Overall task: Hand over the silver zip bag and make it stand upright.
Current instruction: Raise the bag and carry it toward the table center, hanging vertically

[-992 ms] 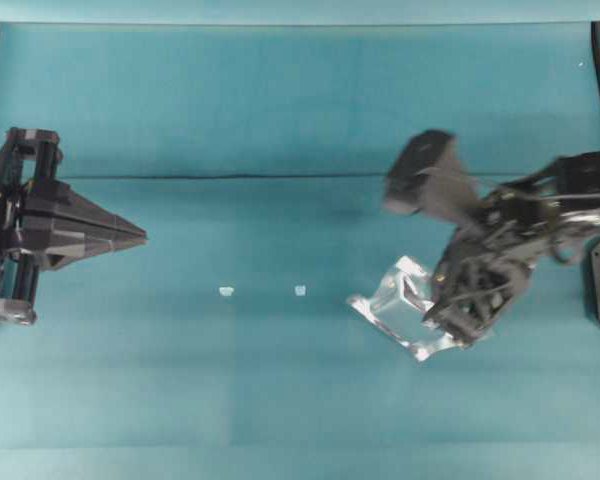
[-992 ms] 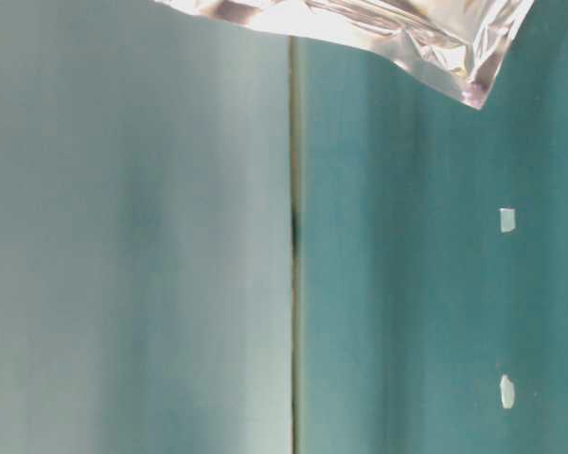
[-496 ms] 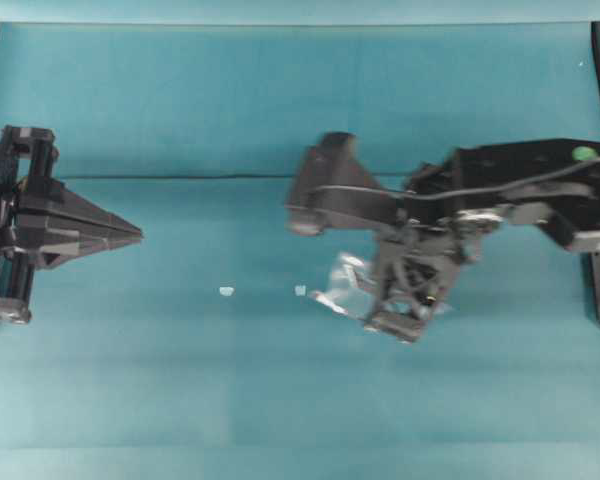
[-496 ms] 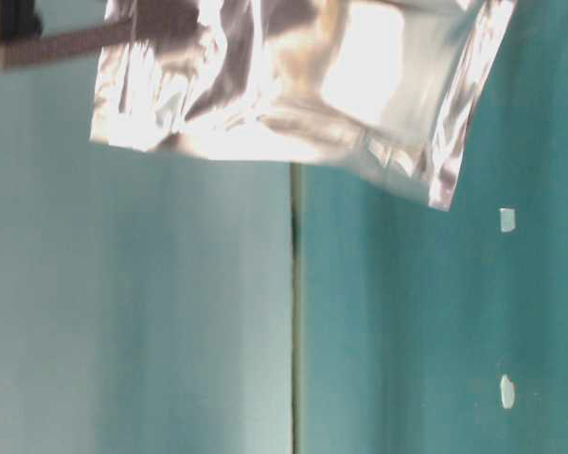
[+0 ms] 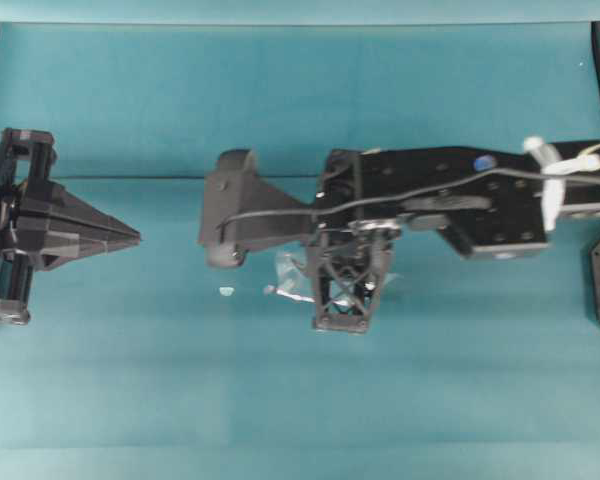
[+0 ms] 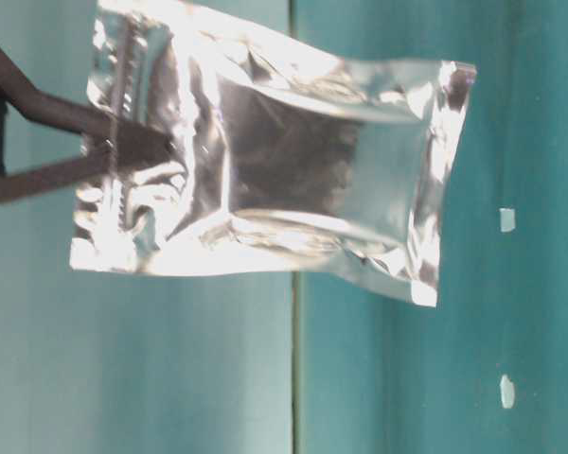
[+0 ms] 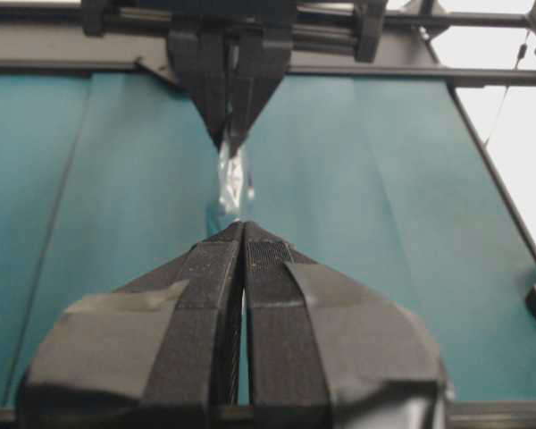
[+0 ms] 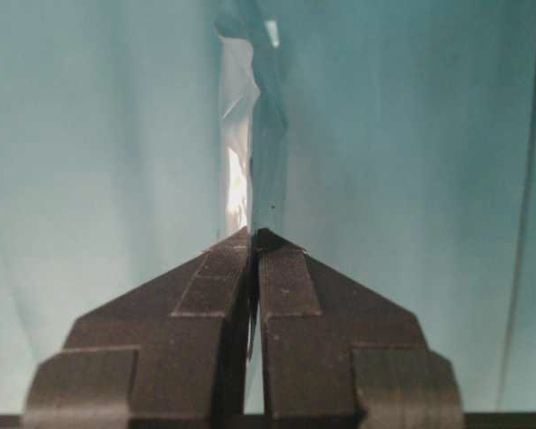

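Silver zip bag (image 6: 265, 180): held off the table, hanging in the air over the middle of the teal table (image 5: 280, 400); the table-level view (turned sideways) shows its crinkly foil, darker centre and zip strip end.
Right gripper (image 8: 253, 237): fingers pressed together on the bag's zip-strip end, foil pinched between the tips; bag runs edge-on away from the camera toward 12 o'clock.
Right arm (image 5: 450, 190): stretched from 3 o'clock across to the table's centre in the overhead view, hiding most of the bag (only slivers of foil show).
Left gripper (image 5: 135, 237): fingers pressed together, holding nothing, at 9 o'clock, well apart from the bag, tips pointing at it.
Left wrist view: bag seen edge-on straight ahead, hanging below the right gripper.
Table marks (image 5: 226, 291): small pale bits on the cloth.
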Robot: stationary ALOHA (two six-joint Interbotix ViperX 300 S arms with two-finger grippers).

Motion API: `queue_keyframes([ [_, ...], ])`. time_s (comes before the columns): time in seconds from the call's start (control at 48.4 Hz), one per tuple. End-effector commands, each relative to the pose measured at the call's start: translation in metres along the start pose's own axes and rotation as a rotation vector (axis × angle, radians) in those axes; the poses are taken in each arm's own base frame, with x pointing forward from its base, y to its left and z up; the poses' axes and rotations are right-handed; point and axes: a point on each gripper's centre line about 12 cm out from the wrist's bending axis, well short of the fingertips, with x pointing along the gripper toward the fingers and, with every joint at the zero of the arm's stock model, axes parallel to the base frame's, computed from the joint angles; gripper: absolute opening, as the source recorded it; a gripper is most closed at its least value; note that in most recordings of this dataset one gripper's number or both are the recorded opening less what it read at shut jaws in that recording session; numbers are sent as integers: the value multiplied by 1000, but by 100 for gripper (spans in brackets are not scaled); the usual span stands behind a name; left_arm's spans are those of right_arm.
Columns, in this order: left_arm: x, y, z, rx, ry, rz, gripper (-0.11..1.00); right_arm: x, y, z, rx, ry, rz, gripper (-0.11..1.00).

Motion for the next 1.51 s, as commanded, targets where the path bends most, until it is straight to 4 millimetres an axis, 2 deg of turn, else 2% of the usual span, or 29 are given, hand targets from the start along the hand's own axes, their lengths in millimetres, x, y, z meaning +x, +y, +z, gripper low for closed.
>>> queue_keyframes([
  [0.0,1,0,3,-2,-6,1,-1,-7,-3,5,-24,-27,-6,4],
  [0.31,2,3,-6,0,18,11,-1,10,-9,13,-118,-22,-54,4],
  [0.682,1,9,-14,-3,37,37,-1,24,-8,20,-143,-26,-57,4],
  [1.488,-1,14,-34,-25,101,60,-1,33,-8,25,-147,-34,-58,4],
])
